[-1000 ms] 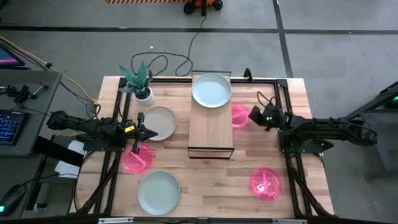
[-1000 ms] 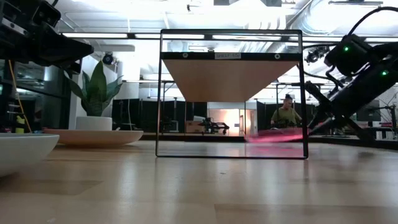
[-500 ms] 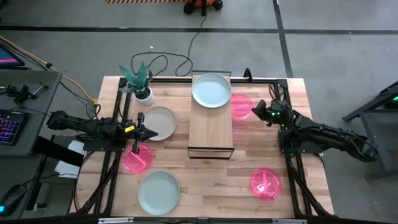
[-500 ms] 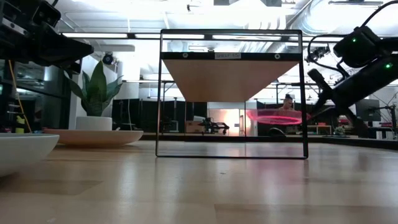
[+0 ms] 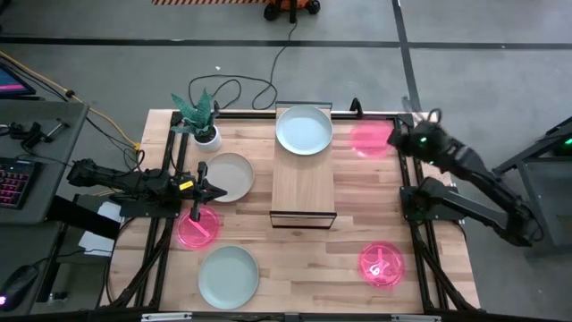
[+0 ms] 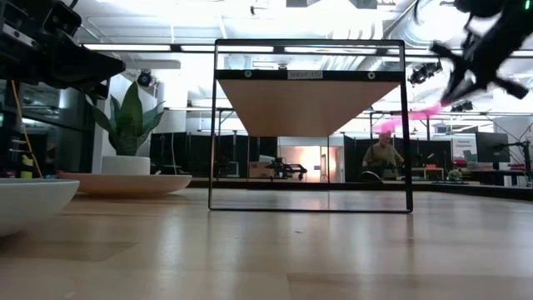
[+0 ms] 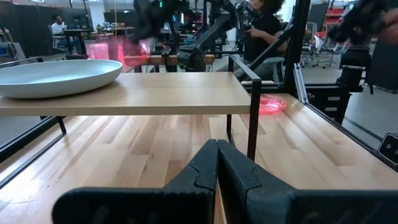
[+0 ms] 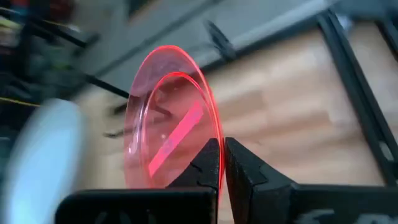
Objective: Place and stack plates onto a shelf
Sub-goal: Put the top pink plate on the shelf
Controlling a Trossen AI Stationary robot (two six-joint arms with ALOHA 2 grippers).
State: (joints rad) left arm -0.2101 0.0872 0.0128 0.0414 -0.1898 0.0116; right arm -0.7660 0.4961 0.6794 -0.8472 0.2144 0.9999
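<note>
Aloft, the right gripper [image 5: 399,140] pinches a pink plate [image 5: 369,139] by its rim, seemingly tilted toward the shelf [image 5: 303,183].

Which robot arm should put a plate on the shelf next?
Probably the right: its tool already holds a translucent pink plate lifted beside the long light-wood shelf. The left tool is shut, empty.

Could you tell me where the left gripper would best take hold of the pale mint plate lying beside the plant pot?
Probably its thin raised rim. The pale mint round plate lies flat on the tabletop, so only the edge offers a pinch. Come from the left arm's side, where the shut left gripper hangs well above that rim.
</note>
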